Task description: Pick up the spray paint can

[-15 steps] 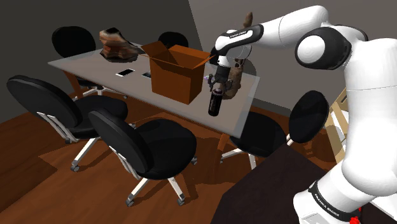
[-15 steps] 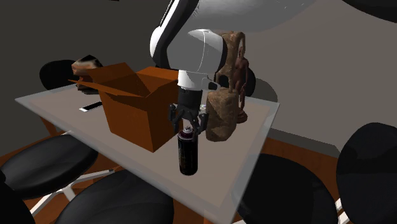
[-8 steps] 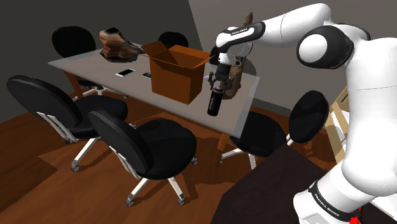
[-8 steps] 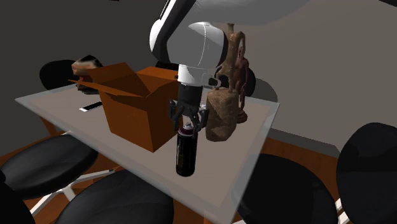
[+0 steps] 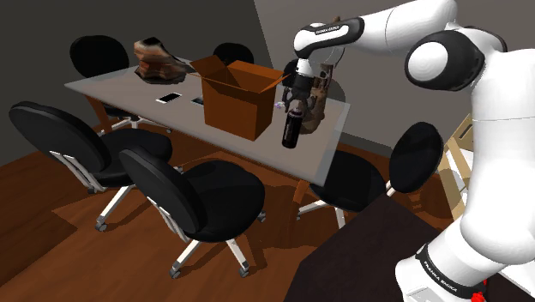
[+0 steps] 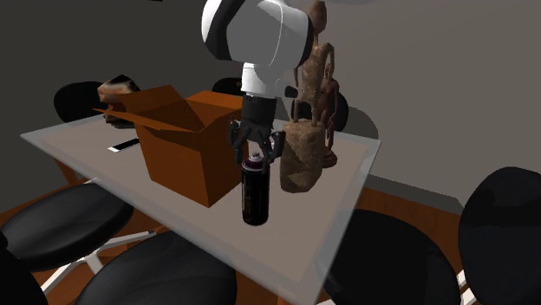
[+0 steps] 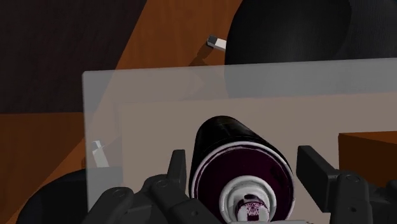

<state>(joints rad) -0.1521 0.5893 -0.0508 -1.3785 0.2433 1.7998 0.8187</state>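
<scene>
- Spray can (image 5: 291,129): a dark cylinder with a pale cap. It hangs upright under the tool (image 5: 294,101), over the counter (image 5: 129,94) near its long edge on the chair side, toward the corner nearest the stand.
- Tool, second exterior view (image 6: 254,156): its black fingers are clamped on the cap end of the can (image 6: 256,192), one on either side.
- Wrist view: the can (image 7: 238,159) sits between the two fingers of the tool (image 7: 246,173), with the counter's pale top (image 7: 159,127) beyond it.
- Progress: the grasp is made. The base of the can seems just clear of the counter, though the gap is hard to judge. What is left is a plain upward lift, well clear of its neighbours.
- Neighbours: an open brown box (image 6: 186,143) stands just beside the can, toward the counter's middle. A brown carved figure (image 6: 308,147) stands just behind it, toward the far edge.
- Counter: a grey, see-through slab. A brown boot (image 5: 159,60) lies near the far corner, and a flat phone (image 5: 170,98) lies between the boot and the box.
- Room: black swivel chairs (image 5: 201,193) line the counter's long edge, over a wooden floor (image 5: 69,240) and before dark grey walls (image 5: 171,26).
</scene>
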